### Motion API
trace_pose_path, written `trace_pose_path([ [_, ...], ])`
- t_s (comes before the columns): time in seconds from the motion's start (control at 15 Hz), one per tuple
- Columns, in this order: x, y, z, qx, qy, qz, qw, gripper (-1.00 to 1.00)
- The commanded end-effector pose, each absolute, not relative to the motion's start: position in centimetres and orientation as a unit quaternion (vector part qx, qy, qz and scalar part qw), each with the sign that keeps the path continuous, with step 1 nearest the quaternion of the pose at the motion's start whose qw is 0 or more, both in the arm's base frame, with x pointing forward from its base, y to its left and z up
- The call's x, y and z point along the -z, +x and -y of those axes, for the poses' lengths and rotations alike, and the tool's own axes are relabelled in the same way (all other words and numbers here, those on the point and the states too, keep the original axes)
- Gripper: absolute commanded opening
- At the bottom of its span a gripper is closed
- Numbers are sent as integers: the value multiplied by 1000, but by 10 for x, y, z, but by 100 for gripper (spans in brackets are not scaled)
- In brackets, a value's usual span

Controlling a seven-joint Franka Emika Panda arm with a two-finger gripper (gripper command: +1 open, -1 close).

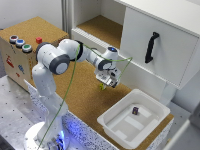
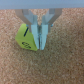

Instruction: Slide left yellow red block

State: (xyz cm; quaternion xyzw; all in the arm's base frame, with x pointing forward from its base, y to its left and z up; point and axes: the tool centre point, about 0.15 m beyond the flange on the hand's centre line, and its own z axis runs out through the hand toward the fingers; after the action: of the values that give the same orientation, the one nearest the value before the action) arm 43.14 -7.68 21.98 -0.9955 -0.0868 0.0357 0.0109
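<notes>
My pincer [image 2: 39,31] stands low over the cork desk top [image 1: 80,95], near the middle of its length and toward the cabinet-side edge. Fingers fully shut, holding nothing. The small yellow cube-like block [image 2: 26,37] lies touching the outer face of one finger [image 2: 31,25], not between them.

Step in hand, as I judge it: push sideways. Keep that finger flat on the block's face, tips low, travel slow so it does not pivot away.

Dark marks on the block's face; unreadable.
</notes>
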Motion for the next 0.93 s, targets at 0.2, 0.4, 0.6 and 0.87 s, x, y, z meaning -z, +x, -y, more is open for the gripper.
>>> trace_pose_path([
  [0.2, -200, 454, 40, -18, -998, 41, -49, -100],
  [0.4, -200, 462, 25, -23, -998, 25, -53, -100],
  [0.6, -207, 461, 9, -39, -999, 17, -30, -100],
  [0.87, -222, 448, -10, -59, -997, 14, -38, -100],
])
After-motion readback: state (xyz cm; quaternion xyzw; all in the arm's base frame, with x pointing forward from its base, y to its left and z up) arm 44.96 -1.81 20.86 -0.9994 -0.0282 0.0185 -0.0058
